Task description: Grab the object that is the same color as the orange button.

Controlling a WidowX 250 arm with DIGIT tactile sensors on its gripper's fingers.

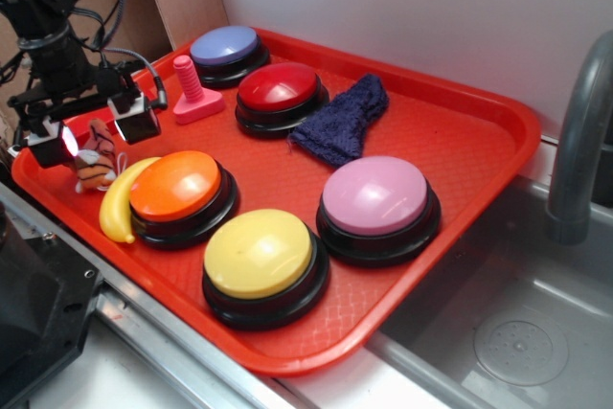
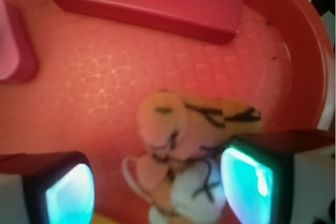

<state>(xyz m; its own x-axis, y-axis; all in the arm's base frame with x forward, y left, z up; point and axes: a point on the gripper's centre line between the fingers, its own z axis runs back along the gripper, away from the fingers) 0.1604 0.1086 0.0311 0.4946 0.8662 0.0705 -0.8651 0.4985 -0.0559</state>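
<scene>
At the left end of the shallow red plastic tray (image 1: 479, 131), the black robot gripper (image 1: 96, 136) hangs over the small orange plush tiger with black stripes and white patches (image 1: 93, 165). The jaws stand spread, one on either side of the toy; in the wrist view the right pad (image 2: 247, 182) is at the tiger's edge and may touch it, while the left pad (image 2: 68, 192) stands clear of it. The tiger (image 2: 189, 145) lies on the tray floor, not lifted, near the tray's curved rim.

Just beside the tiger on the tray lies a yellow plastic banana (image 1: 120, 203), which curves against the black base of the large round orange dome button (image 1: 177, 189). In front of that sits a yellow-topped dome button (image 1: 261, 258), and to its right a pink-topped one (image 1: 375, 200). Further back are a red-topped dome button (image 1: 280, 93) and a lavender-blue-topped one (image 1: 226, 50). A pink toy bolt (image 1: 194, 93) stands upright between the gripper and the red-topped button. A crumpled dark blue knitted cloth (image 1: 345, 122) lies to the right of the red-topped button.

The wrist view also shows a long red block (image 2: 152, 3) lying flat on the tray beyond the tiger. The tray rests on a counter beside a grey metal sink (image 1: 517, 332) with a grey tap (image 1: 579, 141).
</scene>
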